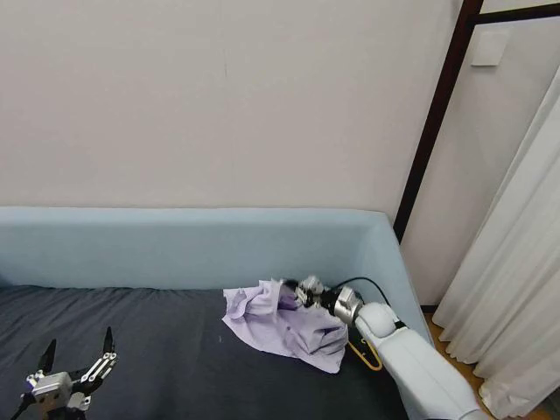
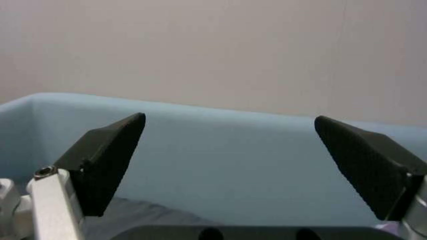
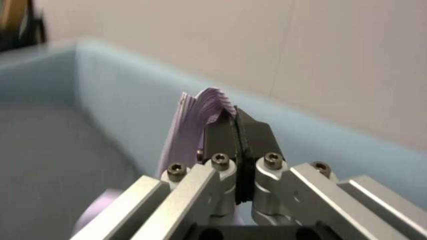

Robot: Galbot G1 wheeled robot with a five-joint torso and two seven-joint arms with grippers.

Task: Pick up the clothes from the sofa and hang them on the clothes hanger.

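Note:
A crumpled lilac shirt lies on the dark seat of the sofa, near its right end. My right gripper is at the shirt's upper edge, shut on a fold of the fabric; in the right wrist view the black fingers pinch the lilac cloth between them. An orange-brown hanger peeks out from under my right arm, beside the shirt. My left gripper hovers over the left part of the seat, open, its fingers spread wide with nothing between them.
The sofa's pale blue backrest and right armrest enclose the seat. A dark door frame and a white curtain stand to the right of the sofa.

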